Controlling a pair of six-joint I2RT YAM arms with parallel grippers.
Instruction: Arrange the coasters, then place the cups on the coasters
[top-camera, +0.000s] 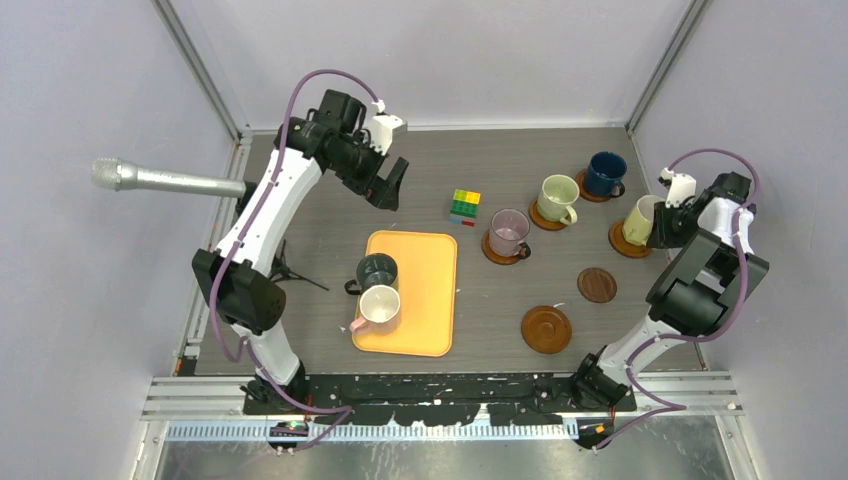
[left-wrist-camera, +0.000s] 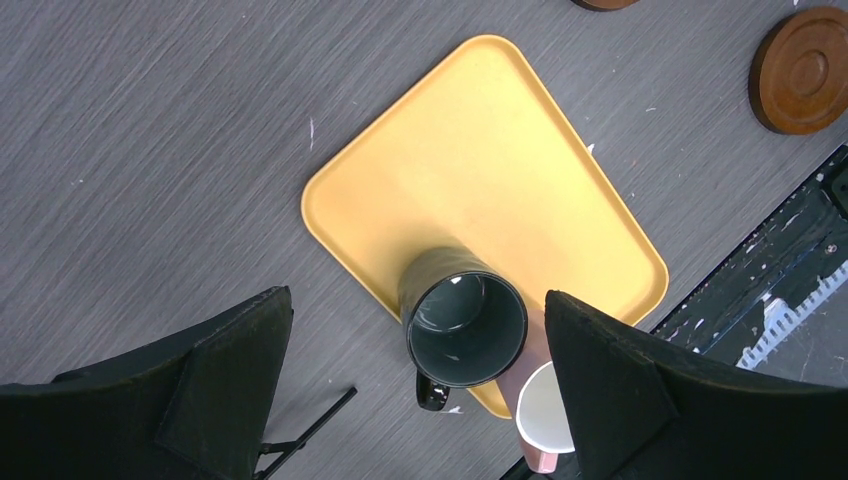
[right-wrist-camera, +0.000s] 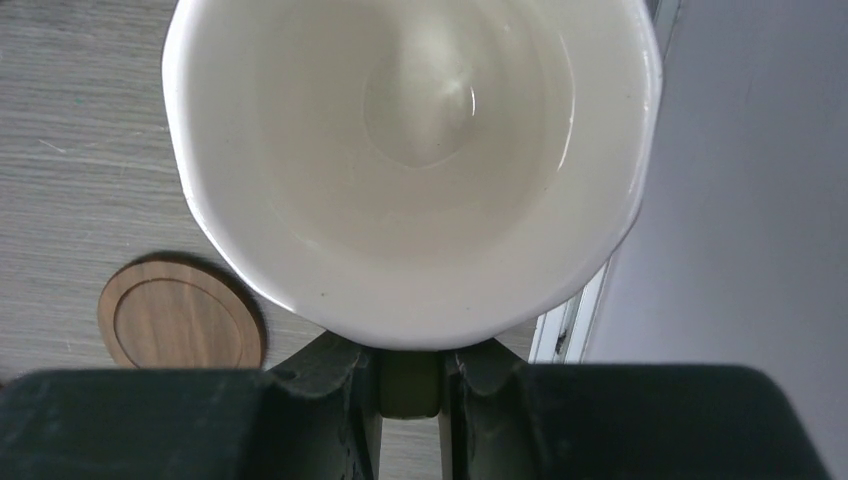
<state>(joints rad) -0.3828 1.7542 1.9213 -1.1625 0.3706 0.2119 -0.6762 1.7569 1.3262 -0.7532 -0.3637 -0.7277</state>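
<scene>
My right gripper (top-camera: 660, 226) (right-wrist-camera: 410, 372) is shut on the handle of the pale yellow cup (top-camera: 638, 219) (right-wrist-camera: 410, 150), which is over the rightmost coaster (top-camera: 626, 241); contact is unclear. Mauve (top-camera: 508, 232), light green (top-camera: 557, 197) and navy (top-camera: 605, 173) cups stand on coasters. Two coasters lie bare, one darker (top-camera: 597, 285), one nearer (top-camera: 546, 329) (left-wrist-camera: 803, 68). The dark green cup (top-camera: 377, 271) (left-wrist-camera: 465, 328) and pink-cream cup (top-camera: 379, 308) (left-wrist-camera: 545, 412) stand on the tray. My left gripper (top-camera: 386, 186) (left-wrist-camera: 415, 300) hangs open high above the tray's far-left corner.
The yellow-orange tray (top-camera: 425, 290) (left-wrist-camera: 480, 170) lies left of centre. A multicoloured cube (top-camera: 464, 207) sits behind it. A grey microphone (top-camera: 160, 180) pokes in from the left on a black stand. A coaster (right-wrist-camera: 180, 315) shows beside the held cup. Frame rails edge the table.
</scene>
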